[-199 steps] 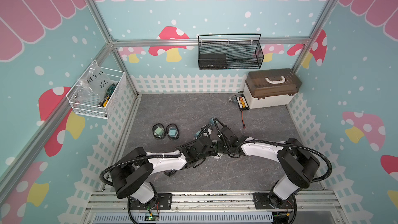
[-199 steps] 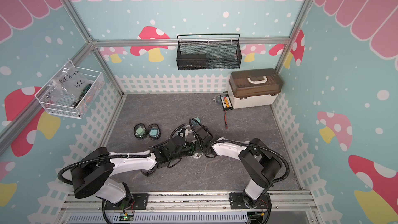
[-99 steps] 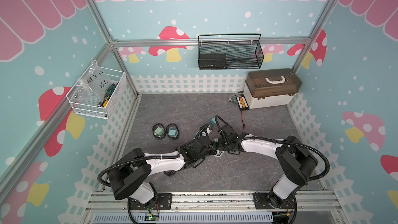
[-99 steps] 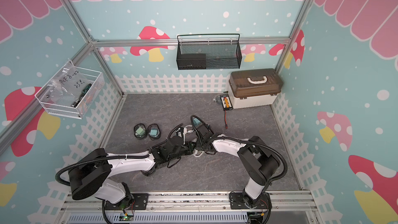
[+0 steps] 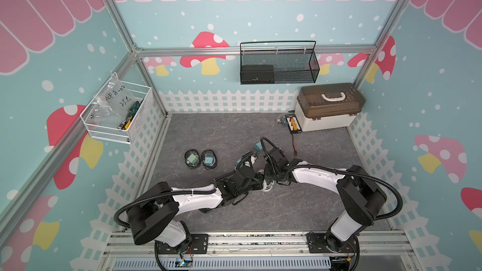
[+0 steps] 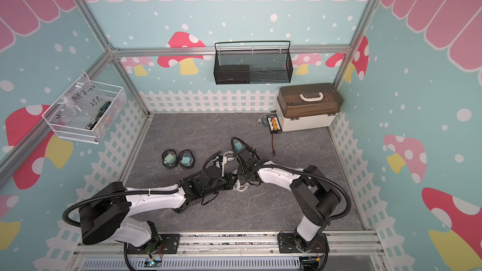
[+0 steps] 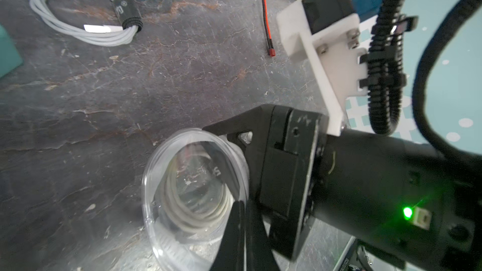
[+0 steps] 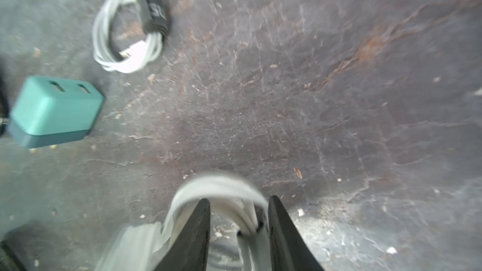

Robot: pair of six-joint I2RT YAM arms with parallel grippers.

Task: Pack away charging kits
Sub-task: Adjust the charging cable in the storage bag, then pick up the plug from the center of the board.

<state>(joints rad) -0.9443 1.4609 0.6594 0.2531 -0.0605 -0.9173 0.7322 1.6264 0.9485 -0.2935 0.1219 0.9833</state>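
With the left pincer (image 7: pixel 240 209) clenched on the rim of the clear pouch (image 7: pixel 147 186), the right pincer (image 8: pixel 238 199), now released, should probably lift straight out without snagging the coiled cable (image 7: pixel 177 204) inside.

I see my left gripper (image 7: pixel 240 217) pinched shut on the clear pouch (image 7: pixel 154 178), a coiled white cable (image 7: pixel 180 204) inside; a loose cable (image 7: pixel 78 29) lies beyond.

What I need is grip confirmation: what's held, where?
Left gripper pinches the clear pouch by its rim; right gripper, open at the cable, holds nothing.
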